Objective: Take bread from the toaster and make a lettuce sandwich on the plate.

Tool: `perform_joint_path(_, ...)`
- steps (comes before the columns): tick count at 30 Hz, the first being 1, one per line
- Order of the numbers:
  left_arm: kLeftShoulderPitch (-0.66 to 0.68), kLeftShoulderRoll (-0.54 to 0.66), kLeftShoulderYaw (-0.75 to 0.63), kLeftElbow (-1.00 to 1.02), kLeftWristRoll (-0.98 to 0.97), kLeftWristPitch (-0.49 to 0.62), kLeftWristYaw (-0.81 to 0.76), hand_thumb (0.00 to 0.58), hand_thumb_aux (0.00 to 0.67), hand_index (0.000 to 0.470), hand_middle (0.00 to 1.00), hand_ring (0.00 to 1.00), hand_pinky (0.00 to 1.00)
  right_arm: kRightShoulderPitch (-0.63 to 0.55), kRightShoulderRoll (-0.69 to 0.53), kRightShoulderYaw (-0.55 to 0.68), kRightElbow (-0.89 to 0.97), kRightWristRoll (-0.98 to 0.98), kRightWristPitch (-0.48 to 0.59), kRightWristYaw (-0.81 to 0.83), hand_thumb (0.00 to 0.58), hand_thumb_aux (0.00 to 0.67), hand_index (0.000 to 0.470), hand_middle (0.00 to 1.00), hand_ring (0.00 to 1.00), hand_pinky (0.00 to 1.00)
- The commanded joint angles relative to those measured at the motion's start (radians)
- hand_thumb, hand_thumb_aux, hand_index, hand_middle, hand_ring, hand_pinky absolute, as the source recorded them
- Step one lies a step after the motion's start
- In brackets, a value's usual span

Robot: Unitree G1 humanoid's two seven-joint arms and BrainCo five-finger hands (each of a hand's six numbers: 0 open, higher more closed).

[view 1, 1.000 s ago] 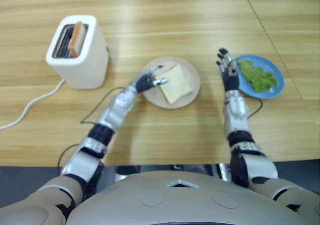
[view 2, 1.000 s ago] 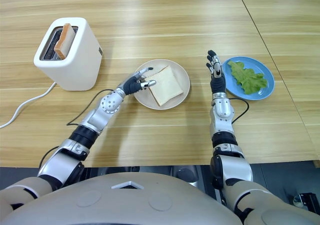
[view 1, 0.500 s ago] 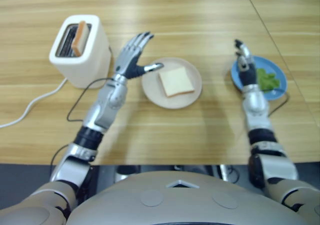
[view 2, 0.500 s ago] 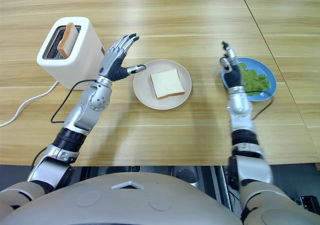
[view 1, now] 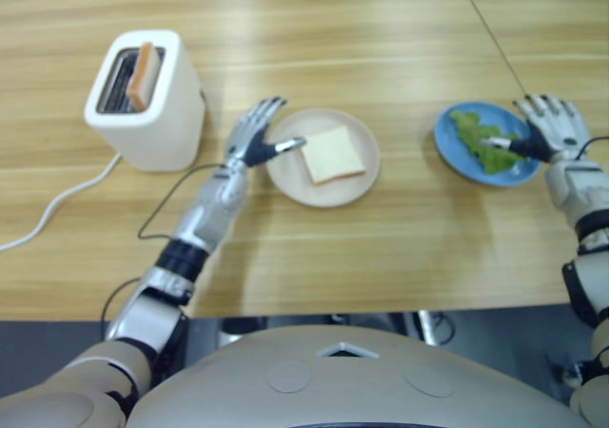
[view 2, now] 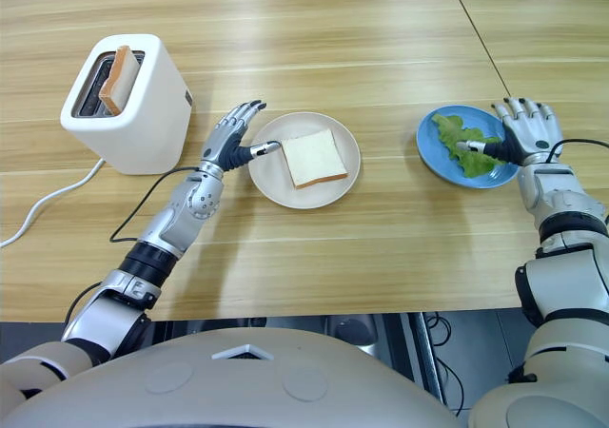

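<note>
A white toaster (view 2: 124, 100) stands at the left with one slice of bread (view 2: 118, 67) sticking up from a slot. A beige plate (view 2: 271, 179) in the middle holds a slice of white bread (view 2: 315, 157). A green lettuce leaf (view 2: 459, 141) lies on a blue plate (view 2: 433, 157) at the right. My left hand (view 2: 232, 139) is open just left of the beige plate, thumb over its rim. My right hand (view 2: 523, 133) is open at the blue plate's right edge, thumb tip over the lettuce.
The toaster's white cord (view 2: 48, 202) trails off to the left along the wooden table (view 2: 333, 29). A thin black cable (view 2: 152, 209) loops on the table beside my left forearm. The table's near edge runs just below both forearms.
My left hand has come up and back toward the beige plate's rim. My right hand has swung to the right side of the blue plate and spread over the lettuce.
</note>
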Motion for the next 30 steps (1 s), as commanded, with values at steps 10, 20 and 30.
perform_joint_path(10, 0.005, 0.01, -0.013, 0.014, 0.002, 0.02, -0.009, 0.0, 0.0, 0.0, 0.0, 0.0, 0.0, -0.002, 0.075, 0.135, 0.077, -0.005, 0.066, 0.055, 0.027, 0.016, 0.011, 0.0, 0.0, 0.0)
perform_joint_path(20, 0.017, 0.017, -0.019, 0.008, 0.007, 0.023, -0.011, 0.0, 0.0, 0.0, 0.0, 0.0, 0.0, 0.006, 0.077, 0.128, 0.071, 0.055, 0.044, 0.06, 0.58, 0.67, 0.46, 0.0, 0.0, 0.0)
perform_joint_path(30, 0.019, 0.019, -0.023, 0.012, 0.014, 0.028, -0.007, 0.0, 0.0, 0.0, 0.0, 0.0, 0.0, 0.011, 0.059, 0.118, 0.053, 0.09, -0.001, 0.031, 0.58, 0.67, 0.46, 0.0, 0.0, 0.0)
